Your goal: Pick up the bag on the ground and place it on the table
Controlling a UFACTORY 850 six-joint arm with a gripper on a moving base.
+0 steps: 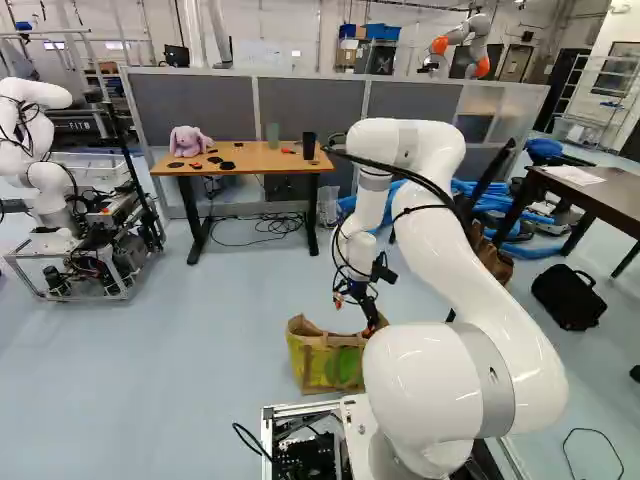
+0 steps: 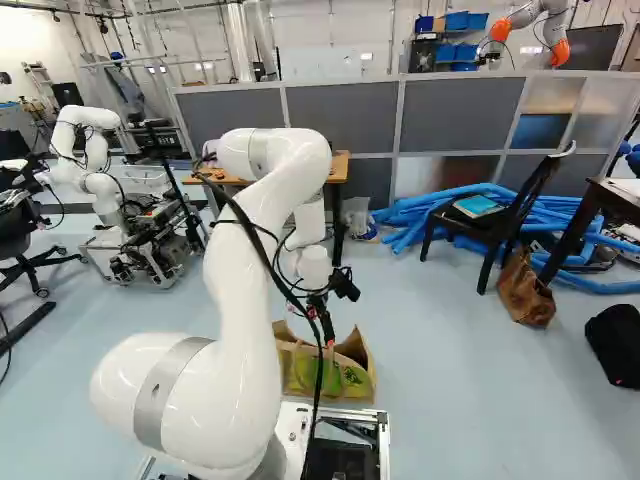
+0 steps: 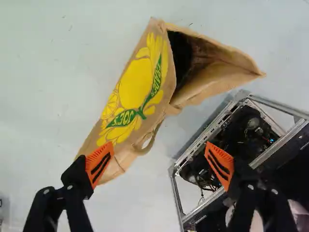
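Note:
Low over the bag, my gripper [image 1: 370, 312] points down in the left base view. The wrist view shows the gripper [image 3: 159, 162] open, its orange fingers wide apart. A tan bag [image 3: 130, 92] with yellow and green print stands on the floor ahead of and under the fingers; its dark mouth gapes, and a handle loop [image 3: 147, 144] hangs at its side, just ahead of the gap. One finger overlaps the bag's end in this view; contact cannot be told. A wood-topped table [image 1: 250, 160] with black legs stands farther off.
On that table are a pink plush toy [image 1: 188, 141], two cups and small dark items. The base frame [image 3: 193, 145] lies close beside the bag. Another robot [image 1: 40, 150] stands at the left; a dark table [image 1: 600, 195], black bag [image 1: 568, 297], chair [image 2: 500, 220] and blue hoses [image 2: 455, 205] are rightward.

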